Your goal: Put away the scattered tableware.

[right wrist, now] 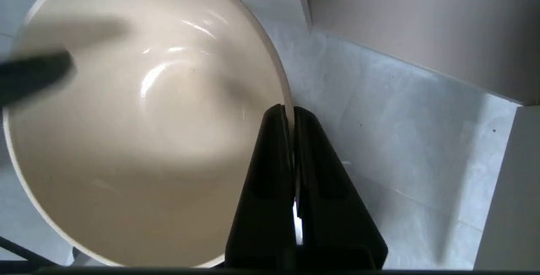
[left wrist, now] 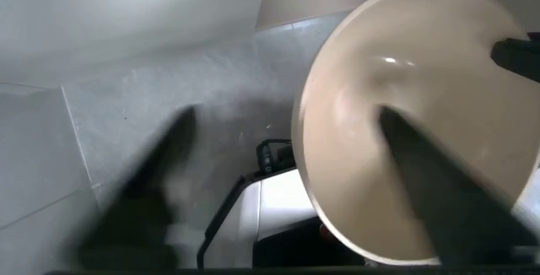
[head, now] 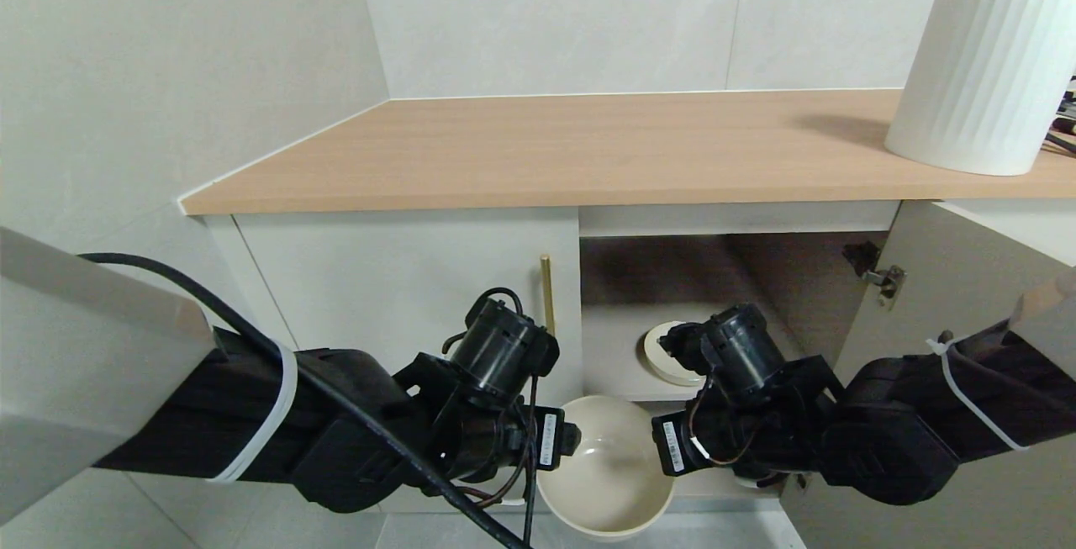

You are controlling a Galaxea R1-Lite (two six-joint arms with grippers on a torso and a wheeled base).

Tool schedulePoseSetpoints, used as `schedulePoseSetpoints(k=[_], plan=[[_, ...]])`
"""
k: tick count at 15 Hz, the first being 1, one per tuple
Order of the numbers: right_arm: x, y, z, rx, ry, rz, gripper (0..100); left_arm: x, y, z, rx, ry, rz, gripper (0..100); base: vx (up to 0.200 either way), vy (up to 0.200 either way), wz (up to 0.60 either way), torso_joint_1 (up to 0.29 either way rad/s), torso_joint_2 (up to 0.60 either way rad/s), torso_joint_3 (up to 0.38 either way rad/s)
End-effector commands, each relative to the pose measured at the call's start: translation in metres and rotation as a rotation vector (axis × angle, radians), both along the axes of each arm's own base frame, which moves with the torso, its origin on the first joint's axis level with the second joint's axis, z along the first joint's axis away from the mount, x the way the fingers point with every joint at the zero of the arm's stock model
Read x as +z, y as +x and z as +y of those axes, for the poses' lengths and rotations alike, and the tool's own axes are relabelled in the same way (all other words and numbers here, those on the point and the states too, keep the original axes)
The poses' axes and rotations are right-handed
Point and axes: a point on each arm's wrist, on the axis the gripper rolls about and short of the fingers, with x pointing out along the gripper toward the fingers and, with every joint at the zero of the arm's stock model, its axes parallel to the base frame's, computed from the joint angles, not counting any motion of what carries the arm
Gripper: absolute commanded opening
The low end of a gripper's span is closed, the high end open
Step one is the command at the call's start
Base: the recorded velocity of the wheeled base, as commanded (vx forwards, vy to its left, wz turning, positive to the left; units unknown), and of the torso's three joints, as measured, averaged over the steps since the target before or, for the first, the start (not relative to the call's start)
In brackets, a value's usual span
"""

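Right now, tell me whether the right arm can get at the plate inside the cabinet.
Probably not yet: the right gripper is shut on the rim of the bowl. The cabinet door stands open, so once the bowl is released the plate on the shelf looks reachable.

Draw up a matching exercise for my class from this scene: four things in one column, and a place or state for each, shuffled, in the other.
Things
1 bowl
2 plate
3 white tub
4 cabinet door

Places or states
a on the shelf inside
b swung open
c pinched at the rim by the right end effector
d on the counter

Pairs: 1-c, 2-a, 3-d, 4-b
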Motion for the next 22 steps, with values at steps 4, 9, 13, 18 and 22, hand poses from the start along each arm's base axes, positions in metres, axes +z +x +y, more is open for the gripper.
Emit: schedulePoseSetpoints(k=[4,9,13,18,22], plan=[[-0.017,0.004,0.0,-0.006,-0.041,0.034,0,0.001,0.0,0.0,0.001,-0.002,-0.003,100,0.0,0.0,0.0,0.0,0.0,0.0],[-0.043,0.041,-0.016,-0.174,-0.097,0.006,0,0.002,0.0,0.0,0.005,0.0,-0.007,100,0.0,0.0,0.0,0.0,0.0,0.0],[-0.036,0.067,-0.049,-0.369,0.048,-0.074,0,0.005,-0.001,0.001,0.005,-0.006,-0.014,100,0.0,0.0,0.0,0.0,0.0,0.0],[-0.03,0.089,-0.063,-0.472,0.191,-0.195,0,0.005,-0.001,0.001,0.005,-0.007,-0.015,100,0.0,0.0,0.0,0.0,0.0,0.0],[-0.036,0.112,-0.075,-0.568,0.185,-0.239,0,0.005,-0.001,0.001,0.004,-0.005,-0.014,100,0.0,0.0,0.0,0.0,0.0,0.0]])
